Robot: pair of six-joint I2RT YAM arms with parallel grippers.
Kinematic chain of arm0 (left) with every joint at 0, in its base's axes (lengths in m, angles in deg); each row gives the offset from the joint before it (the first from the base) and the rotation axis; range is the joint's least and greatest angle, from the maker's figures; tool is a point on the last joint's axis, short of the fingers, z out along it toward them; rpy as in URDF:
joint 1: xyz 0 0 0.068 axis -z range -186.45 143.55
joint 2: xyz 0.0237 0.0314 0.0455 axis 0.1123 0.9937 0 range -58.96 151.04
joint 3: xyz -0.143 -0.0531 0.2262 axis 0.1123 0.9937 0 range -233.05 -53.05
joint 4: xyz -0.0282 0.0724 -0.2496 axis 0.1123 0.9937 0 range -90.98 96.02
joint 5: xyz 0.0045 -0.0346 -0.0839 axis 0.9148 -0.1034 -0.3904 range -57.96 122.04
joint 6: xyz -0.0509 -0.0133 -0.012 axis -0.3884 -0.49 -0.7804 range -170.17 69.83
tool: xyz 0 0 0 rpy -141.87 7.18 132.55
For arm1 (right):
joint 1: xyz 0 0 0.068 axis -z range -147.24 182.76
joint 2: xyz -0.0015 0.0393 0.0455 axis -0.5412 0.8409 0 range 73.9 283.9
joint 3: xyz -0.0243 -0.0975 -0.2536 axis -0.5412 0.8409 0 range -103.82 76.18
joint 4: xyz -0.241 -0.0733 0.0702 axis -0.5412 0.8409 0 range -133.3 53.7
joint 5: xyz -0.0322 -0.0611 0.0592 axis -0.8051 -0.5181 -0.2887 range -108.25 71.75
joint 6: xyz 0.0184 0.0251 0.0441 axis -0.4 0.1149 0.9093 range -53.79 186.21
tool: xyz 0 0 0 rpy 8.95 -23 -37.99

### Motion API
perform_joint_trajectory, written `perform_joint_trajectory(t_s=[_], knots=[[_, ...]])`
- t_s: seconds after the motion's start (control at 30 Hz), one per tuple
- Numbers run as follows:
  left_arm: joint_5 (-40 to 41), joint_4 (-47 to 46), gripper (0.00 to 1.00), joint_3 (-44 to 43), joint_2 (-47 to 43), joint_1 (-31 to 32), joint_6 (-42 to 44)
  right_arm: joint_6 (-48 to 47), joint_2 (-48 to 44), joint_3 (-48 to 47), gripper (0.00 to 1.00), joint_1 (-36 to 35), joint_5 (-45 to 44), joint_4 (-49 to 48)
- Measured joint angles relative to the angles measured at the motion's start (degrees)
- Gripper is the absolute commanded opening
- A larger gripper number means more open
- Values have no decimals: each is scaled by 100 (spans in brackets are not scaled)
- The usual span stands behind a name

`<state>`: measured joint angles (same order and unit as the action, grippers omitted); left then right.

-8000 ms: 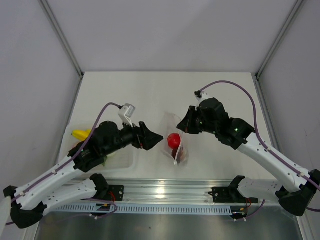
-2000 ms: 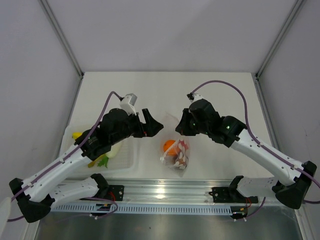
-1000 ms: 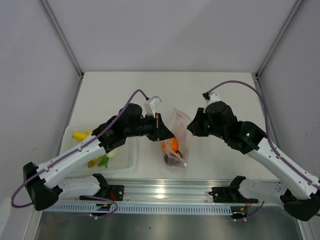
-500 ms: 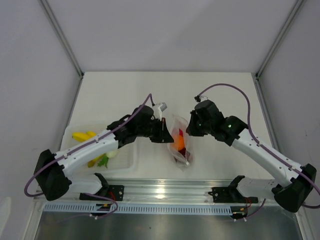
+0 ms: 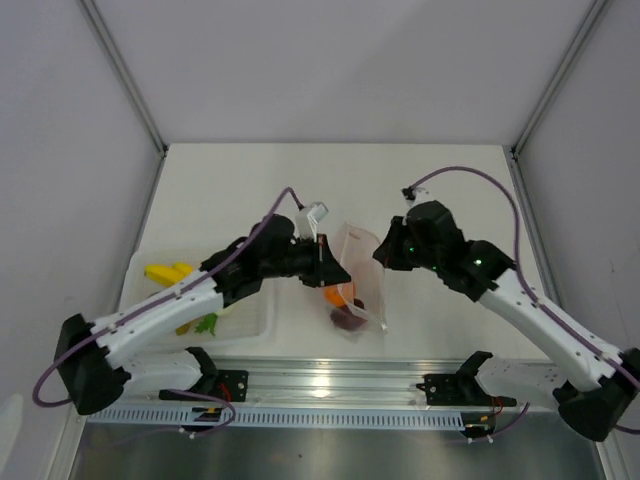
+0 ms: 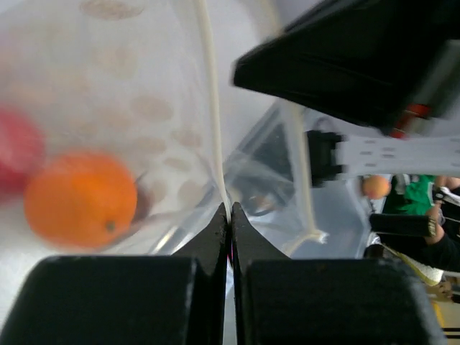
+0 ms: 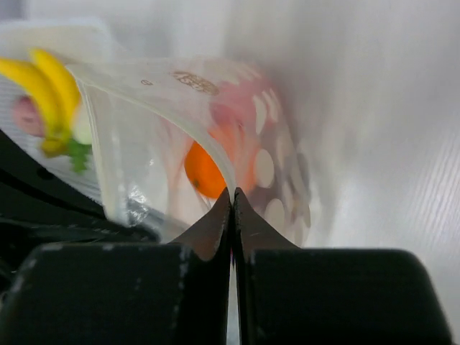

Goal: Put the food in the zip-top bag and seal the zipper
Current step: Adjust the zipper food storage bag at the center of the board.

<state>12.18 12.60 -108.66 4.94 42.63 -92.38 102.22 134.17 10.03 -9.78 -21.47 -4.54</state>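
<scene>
The clear zip-top bag [image 5: 362, 250] hangs upright between my two grippers near the table's front. Inside it lie an orange fruit [image 5: 341, 294] and a dark red-purple one [image 5: 348, 318]. My left gripper [image 5: 334, 268] is shut on the bag's left mouth edge, and in the left wrist view its jaws [image 6: 228, 211] pinch the zipper strip [image 6: 210, 108]. The right gripper [image 5: 381, 256] is shut on the opposite edge [image 7: 231, 195]. The orange [image 7: 204, 169] shows through the film, with a red blur [image 6: 14, 158] beside it. A banana [image 5: 168, 271] and a radish [image 5: 206, 322] lie in the tray.
The translucent white tray [image 5: 252, 322] sits at the front left, under the left arm. The metal rail [image 5: 330, 390] with both arm bases runs along the near edge. Grey walls close in the table on three sides.
Over the last second both grippers stayed shut on the bag's mouth. The bag shifted slightly left and hangs more upright, and the right arm drew back a little.
</scene>
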Motion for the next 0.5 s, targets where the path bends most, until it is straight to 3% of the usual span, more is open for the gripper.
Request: perform_joint_trajectory(t_s=[0.2, 0.5], knots=[[17, 341, 0, 684, 1040, -264, -81, -79, 1060, 417, 0, 68, 20, 129], [-2, 560, 1, -730, -153, -258, -28, -225, 308, -1075, 0, 68, -24, 535]])
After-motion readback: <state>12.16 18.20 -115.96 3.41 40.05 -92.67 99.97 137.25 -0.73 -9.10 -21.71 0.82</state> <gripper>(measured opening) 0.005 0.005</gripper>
